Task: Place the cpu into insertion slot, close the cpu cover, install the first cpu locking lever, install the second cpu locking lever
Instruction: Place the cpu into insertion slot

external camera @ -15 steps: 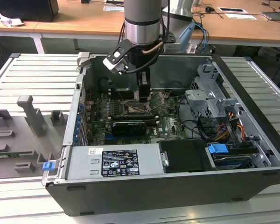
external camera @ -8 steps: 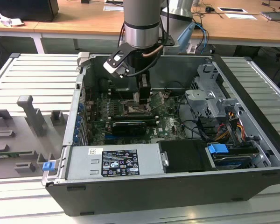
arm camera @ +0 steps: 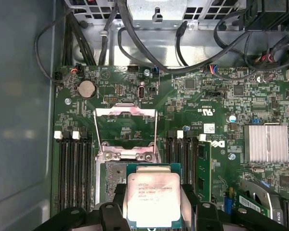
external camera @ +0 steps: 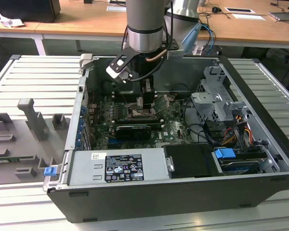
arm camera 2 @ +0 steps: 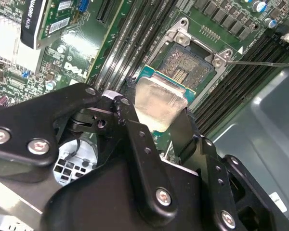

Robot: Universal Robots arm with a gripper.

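Holding the cpu (arm camera: pixel 153 197) by two opposite edges, with the jaws of the gripper (arm camera 2: pixel 156 115) narrowed onto it and the silver lid facing up. Hanging just above the motherboard (external camera: pixel 171 126) inside the open computer case (external camera: pixel 149 202), partly over the insertion slot (arm camera: pixel 114 175) in both wrist views, but offset to one side and not seated. Looks like the placing step, early in the task, with the cpu cover (arm camera: pixel 125 126) swung up on its hinge beyond the socket and the contact field bare.

To do it well, probably:

- Bring the chip square over the socket before lowering, with its edges parallel to the silver rim and the corner marks matched.
- Keep it flat, to avoid bending the fine contacts in the dark centre.
- Lower straight down, with no sideways slide once close to them.
- Mind the long memory slots (arm camera: pixel 74 168) flanking the socket, and the raised cover.
- Keep the fingers (arm camera 2: pixel 135 144) clear of both.
- Let go only with the chip resting level inside the frame, never from a height.
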